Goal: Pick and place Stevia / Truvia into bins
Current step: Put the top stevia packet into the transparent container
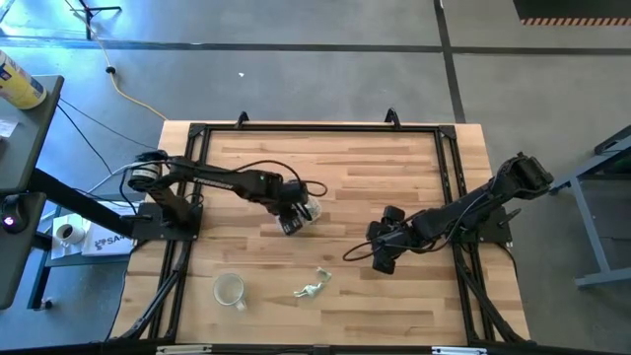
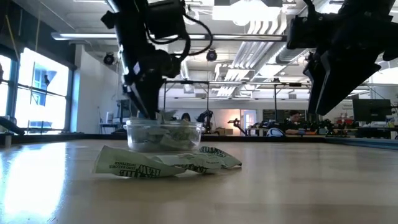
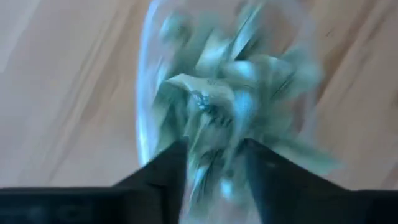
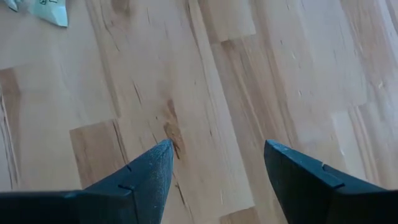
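High view: the left gripper hangs over the clear tub near table centre; loose sachets lie toward 6 o'clock, a round cup beside them at 9 o'clock. Left wrist view: fingers parted above sachets filling the tub. Right wrist view: the right gripper stands spread over bare wood.

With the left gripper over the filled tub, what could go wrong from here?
1. The left gripper hangs just above the clear tub, which is heaped with sachets; a sachet may catch on a finger and be dragged out when the arm lifts.
2. The loose sachets lie near the round cup; reaching for them might knock it.
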